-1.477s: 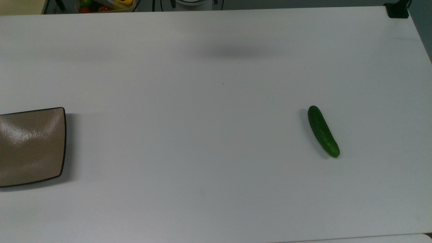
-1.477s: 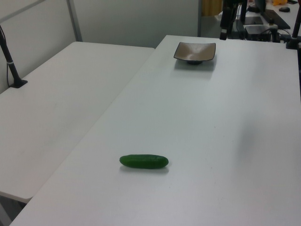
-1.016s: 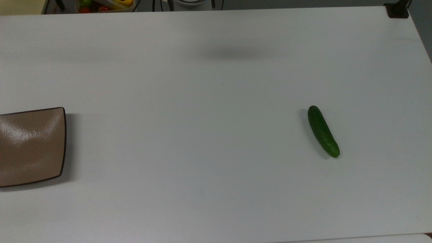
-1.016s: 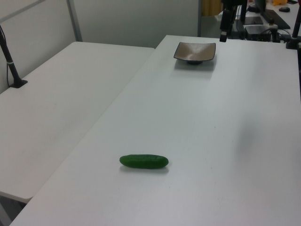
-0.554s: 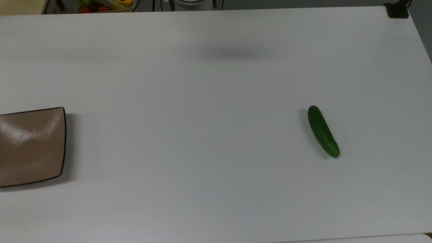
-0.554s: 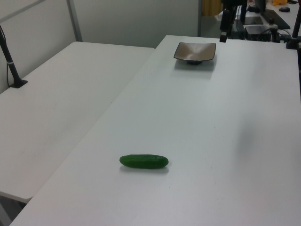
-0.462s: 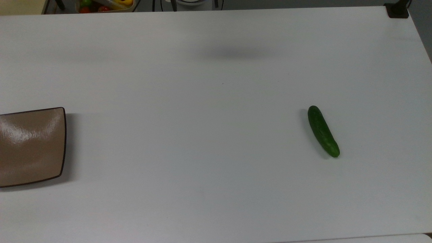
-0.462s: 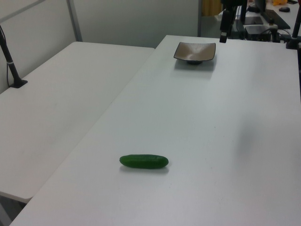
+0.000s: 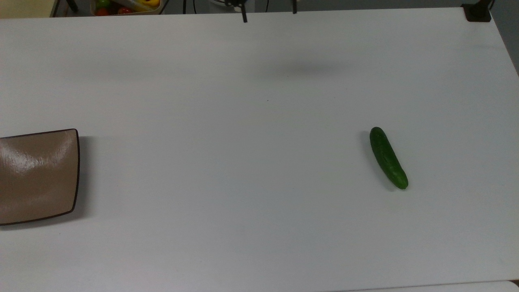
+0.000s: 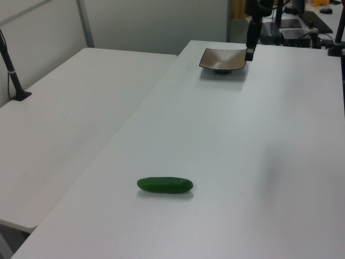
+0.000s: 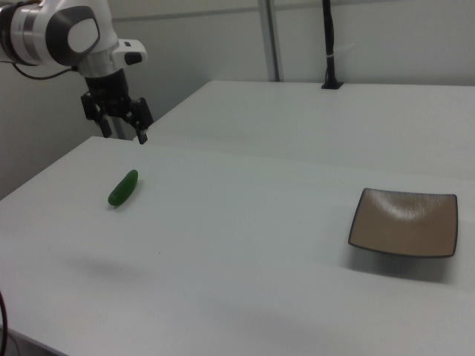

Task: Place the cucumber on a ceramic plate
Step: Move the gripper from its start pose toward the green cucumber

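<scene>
Your Panda arm (image 11: 59, 33) sits in the upper left of the right view, wrist bent downward. Its gripper (image 11: 125, 135) hangs in the air with the two fingers (image 11: 141, 135) spread apart, holding nothing. In the top view, the fingertips (image 9: 244, 18) poke in at the upper edge.

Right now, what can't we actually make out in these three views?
- ceramic plate: top view's left edge cuts off part of it.
- gripper: just the fingertips enter at the top view's upper edge, spread apart; the rest is out of frame.
- container of colourful items: cropped by the top view's upper edge, contents unidentifiable.
- cucumber: underside hidden against the table.
</scene>
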